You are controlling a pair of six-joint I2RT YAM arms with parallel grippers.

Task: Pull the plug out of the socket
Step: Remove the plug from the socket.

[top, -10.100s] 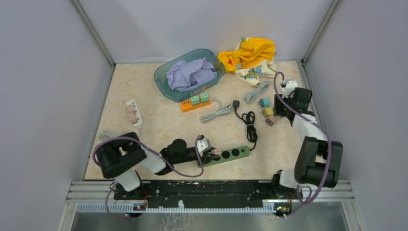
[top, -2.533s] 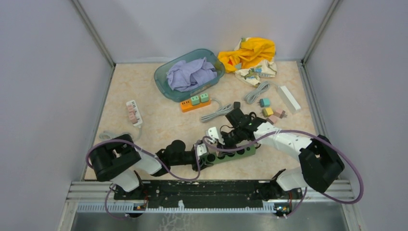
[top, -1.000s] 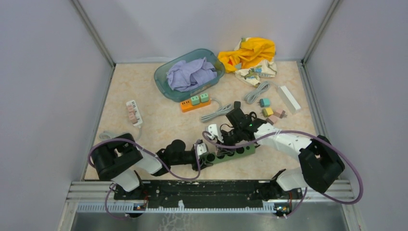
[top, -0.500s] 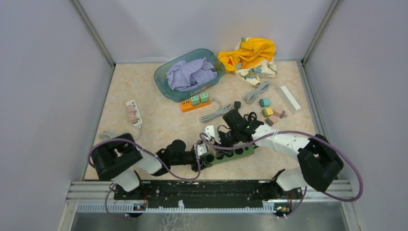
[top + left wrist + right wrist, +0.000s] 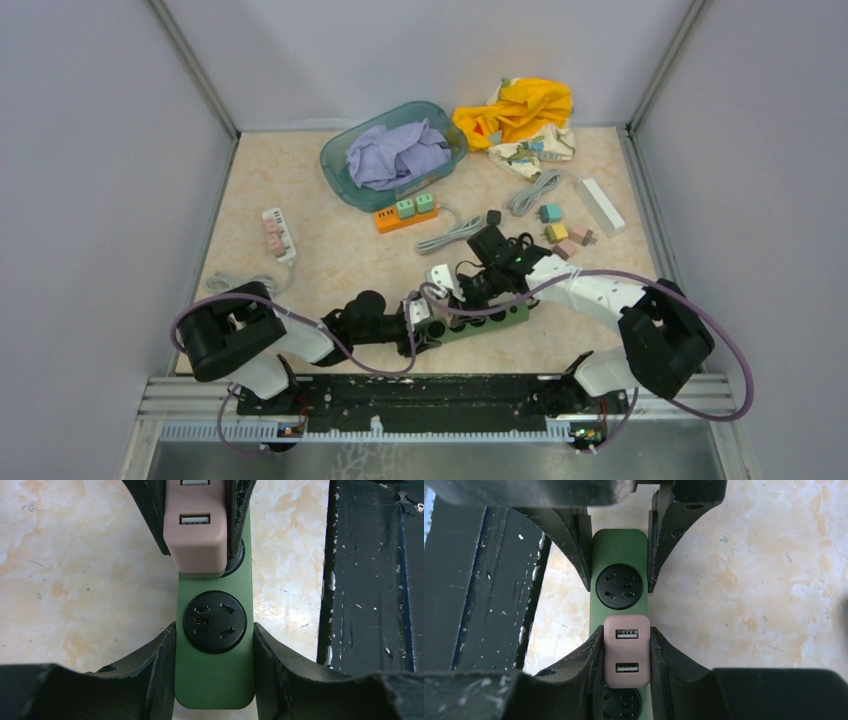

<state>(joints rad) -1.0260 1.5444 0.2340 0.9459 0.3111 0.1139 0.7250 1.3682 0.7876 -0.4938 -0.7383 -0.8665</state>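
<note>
Left gripper (image 5: 214,636) is clamping the near end of the green power strip (image 5: 214,680), one finger pressing on each long side and an empty round socket (image 5: 214,621) sitting between them. Right gripper (image 5: 626,647) is closing narrowly on the pink plug (image 5: 626,657), a two-port USB block, with its fingers (image 5: 591,652) pressing both flanks. The plug is sitting on the next socket along the strip, just beside the empty one; whether its pins are fully in cannot be told. The strip is lying flat on the marble-patterned table (image 5: 300,190) near the front edge, with the black base rail (image 5: 370,580) running just beside it. From the top camera the two grippers are meeting nose to nose over the strip's left end, hiding the plug. A black cord (image 5: 517,247) is lying coiled just behind the right arm, close to its wrist. Further back, well apart, a teal basket (image 5: 338,165) is holding a lavender cloth (image 5: 398,152); an orange power strip (image 5: 405,216) is lying in front of it beside a grey cable (image 5: 450,235). A white power strip (image 5: 278,235) is lying at the left, a yellow cloth (image 5: 520,108) at the back, and small coloured adapter cubes (image 5: 556,232) and a white bar (image 5: 600,205) are lying at the right.
</note>
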